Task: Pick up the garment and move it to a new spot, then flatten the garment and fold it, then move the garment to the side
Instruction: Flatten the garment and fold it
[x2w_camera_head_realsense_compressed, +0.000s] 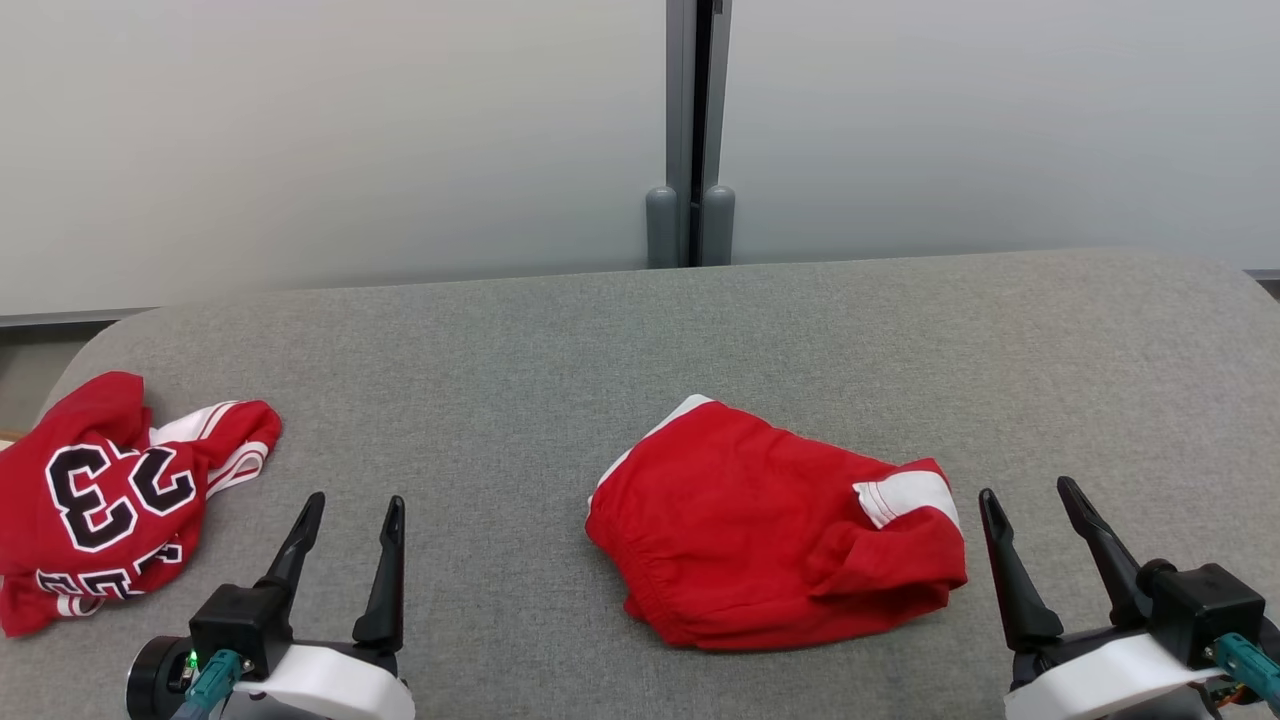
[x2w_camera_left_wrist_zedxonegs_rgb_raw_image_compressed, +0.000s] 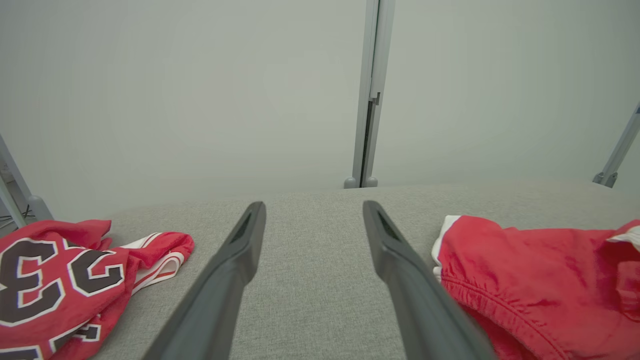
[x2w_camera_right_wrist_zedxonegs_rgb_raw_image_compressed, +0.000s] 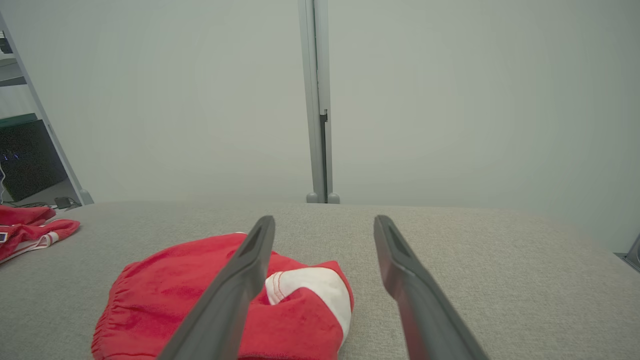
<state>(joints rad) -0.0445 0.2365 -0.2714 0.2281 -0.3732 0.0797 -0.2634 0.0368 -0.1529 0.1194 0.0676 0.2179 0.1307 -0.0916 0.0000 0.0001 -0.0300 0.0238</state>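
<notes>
On the head cam, you've got the red shorts (x2w_camera_head_realsense_compressed: 760, 530) lying mid-way across the table (x2w_camera_head_realsense_compressed: 500, 340), bunched up w/ one white-trimmed leg flopped over the top. A red jersey (x2w_camera_head_realsense_compressed: 100, 490) marked 23 sits heaped at the far left edge, well apart from them. L gripper (x2w_camera_head_realsense_compressed: 357, 500) rests at lower left and R gripper (x2w_camera_head_realsense_compressed: 1025, 488) at lower right, just beside the shorts' right end. Both have fingers spread wide w/ nothing in them. Over on the left wrist cam, L gripper (x2w_camera_left_wrist_zedxonegs_rgb_raw_image_compressed: 314, 205) looks along bare grey cloth, jersey (x2w_camera_left_wrist_zedxonegs_rgb_raw_image_compressed: 60, 280) off to one side and the shorts' (x2w_camera_left_wrist_zedxonegs_rgb_raw_image_compressed: 525, 280) elastic waistband to the other, touching neither. Over on the right wrist cam, R gripper (x2w_camera_right_wrist_zedxonegs_rgb_raw_image_compressed: 325, 219) is just as wide and empty; one finger crosses in front of the shorts (x2w_camera_right_wrist_zedxonegs_rgb_raw_image_compressed: 165, 290), no contact that I can make out. My read: the shorts are prob. the garment in hand, centred but not yet flat, so you're at the flatten step or poss. the pick-up; can't tell which. Next move needs both claws down on opposite ends, waistband for L and leg hem for R. Pinch one layer only, then draw apart to spread it.
</notes>
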